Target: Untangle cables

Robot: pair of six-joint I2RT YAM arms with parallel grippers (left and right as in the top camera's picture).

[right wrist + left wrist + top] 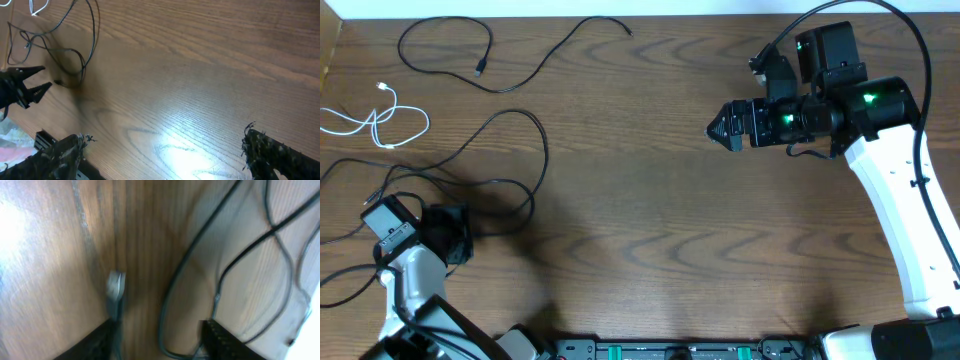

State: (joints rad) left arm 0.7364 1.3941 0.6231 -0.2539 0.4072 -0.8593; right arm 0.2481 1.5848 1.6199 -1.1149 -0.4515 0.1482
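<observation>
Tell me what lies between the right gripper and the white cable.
Overhead view: mostly bare table from the right gripper leftward, then a loop of black cable crossing before the white cable.

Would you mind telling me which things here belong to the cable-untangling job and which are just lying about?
Part of the job:
- white cable, far left
- black cable along the far edge
- black cable tangle, near left

Not part of it:
- robot's own thick black wire
- pinkish item, too blurred to identify
</observation>
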